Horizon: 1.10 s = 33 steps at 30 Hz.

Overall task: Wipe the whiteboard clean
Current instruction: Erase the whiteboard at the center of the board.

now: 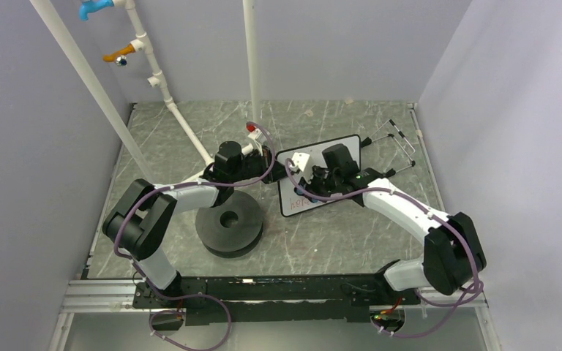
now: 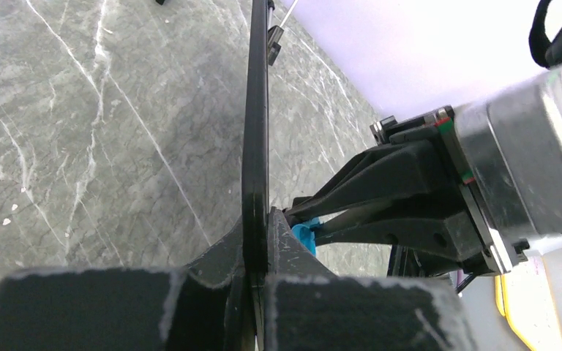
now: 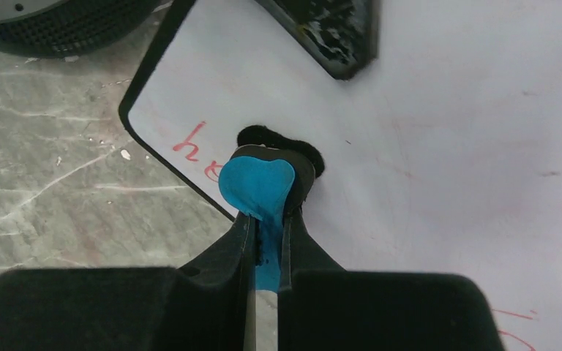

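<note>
From above, the whiteboard (image 1: 290, 205) sat at an angle on the grey marbled table (image 1: 322, 241), about mid-table and just right of the black disc (image 1: 228, 223). The left gripper (image 1: 271, 157) reached in to the board's far left edge, and the right gripper (image 1: 313, 184) hung over the board's middle, hiding much of its face. This view did not show how either pair of jaws stood, nor whether the board lay flat. The left wrist camera settled the first point. It looked along the board edge-on, a thin black line clenched tight between the left fingers, with the table spreading away to one side. It also caught the right gripper side-on beyond the board, with a scrap of the blue eraser (image 2: 306, 235) at its tips, though none of the board's writing. The right wrist camera looked straight down on the white face, which neither other view gave plainly. The right jaws were squeezed onto the blue eraser, whose black felt was pressed against the board close to its near left corner. Red handwriting (image 3: 190, 142) lay just left of the felt, more red strokes showed at the lower right of the picture, and faint pink smears marked the surface between. A dark fingertip of the left gripper overlapped the board's far edge, and the disc's rim showed beyond the corner.
</note>
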{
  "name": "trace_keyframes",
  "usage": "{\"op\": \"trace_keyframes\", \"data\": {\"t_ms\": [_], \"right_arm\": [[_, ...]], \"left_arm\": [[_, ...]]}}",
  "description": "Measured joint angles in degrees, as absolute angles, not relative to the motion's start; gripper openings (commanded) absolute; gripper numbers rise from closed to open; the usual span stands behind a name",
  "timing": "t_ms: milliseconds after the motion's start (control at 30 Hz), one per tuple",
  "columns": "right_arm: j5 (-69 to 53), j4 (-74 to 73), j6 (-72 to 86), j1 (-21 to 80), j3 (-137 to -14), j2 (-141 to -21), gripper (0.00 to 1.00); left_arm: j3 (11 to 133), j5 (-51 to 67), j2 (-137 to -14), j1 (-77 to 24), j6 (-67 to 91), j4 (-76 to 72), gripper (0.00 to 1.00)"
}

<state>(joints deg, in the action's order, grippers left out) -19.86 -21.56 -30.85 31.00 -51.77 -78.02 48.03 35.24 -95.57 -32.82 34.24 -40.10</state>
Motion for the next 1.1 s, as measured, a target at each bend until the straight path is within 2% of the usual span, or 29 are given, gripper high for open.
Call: {"op": "trace_keyframes", "data": {"t_ms": [100,367,633,900,1100], "right_arm": [[-20.8,-21.8,-29.8,29.2,-52.0,-78.1,0.0],[-18.6,-19.9,-26.1,15.6,-52.6,-75.0,0.0],[-17.6,-19.5,-26.9,15.7,-52.9,-75.3,0.0],[-22.7,-25.0,-34.5,25.2,-52.9,-75.9,0.0],[-22.3,-23.7,-30.3,17.3,-52.9,-75.9,0.0]], "left_arm": [[48.0,35.5,-95.5,-32.8,34.1,-39.9,0.0],[48.1,36.5,-95.5,-33.3,34.6,-39.6,0.0],[48.1,36.4,-95.5,-33.6,35.6,-39.1,0.0],[48.1,36.3,-95.4,-33.5,35.6,-38.7,0.0],[48.1,36.2,-95.3,-33.3,35.6,-38.5,0.0]]}}
